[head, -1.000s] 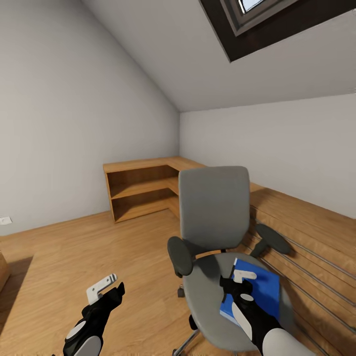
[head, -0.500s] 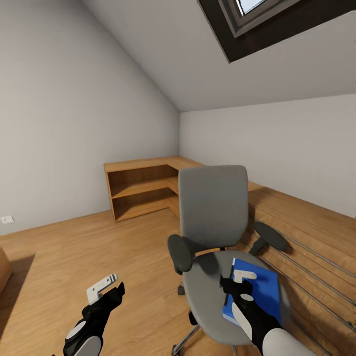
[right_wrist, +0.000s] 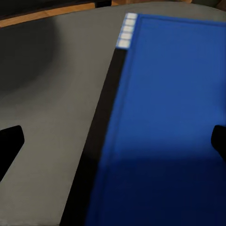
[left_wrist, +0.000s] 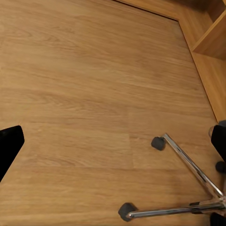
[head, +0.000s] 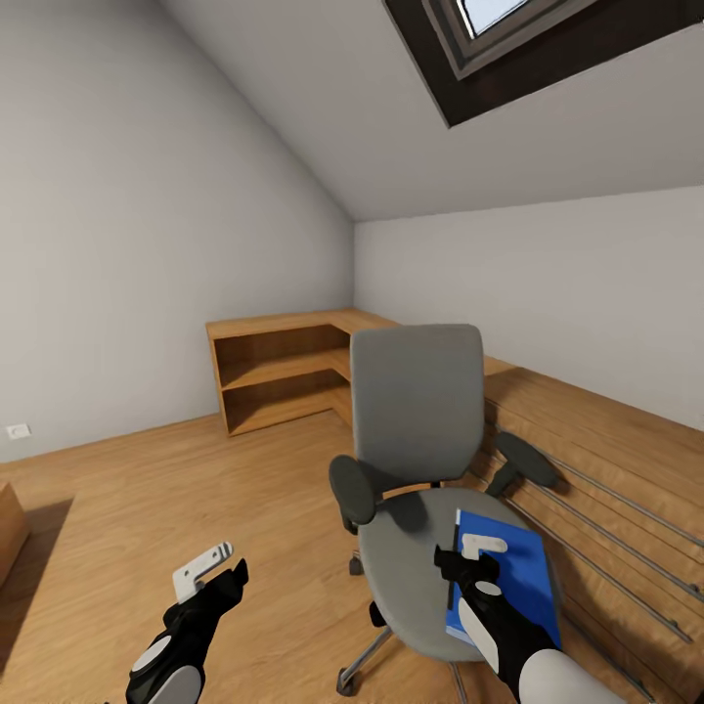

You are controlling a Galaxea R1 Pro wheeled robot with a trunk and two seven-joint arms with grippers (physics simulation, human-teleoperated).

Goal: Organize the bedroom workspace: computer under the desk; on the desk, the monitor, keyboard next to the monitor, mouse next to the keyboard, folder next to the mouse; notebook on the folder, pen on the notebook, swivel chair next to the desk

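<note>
While the right hand (head: 471,559) hangs over the chair seat: step in hand reads as picking up the folder.
Folder: flat bright blue rectangular folder with a dark spine edge (head: 516,577) lies flat on the seat of the grey fabric swivel chair with black armrests and chrome star base (head: 418,420), on the seat's right half.
Right hand state: released, fingers spread; in the right wrist view the black fingertips (right_wrist: 9,141) sit wide apart, straddling the spine and the blue cover, nothing between them.
Left hand (head: 210,572): black fingers parted, empty, hanging over bare light wood floor (left_wrist: 84,84) beside the chrome chair legs.
How to do it well: flat thing on soft fabric, so go for an edge, likely the dark spine side, get one finger under, close, lift level. My guess is the casters let the chair roll if pushed sideways, so press straight down.
Hard to make out: folder thickness; whether the right fingers touch the cover or just hover.
Cut off: near edge of the folder sits behind the right arm in the head view.
Other furniture: wooden corner shelf unit (head: 279,367) against the far wall.
</note>
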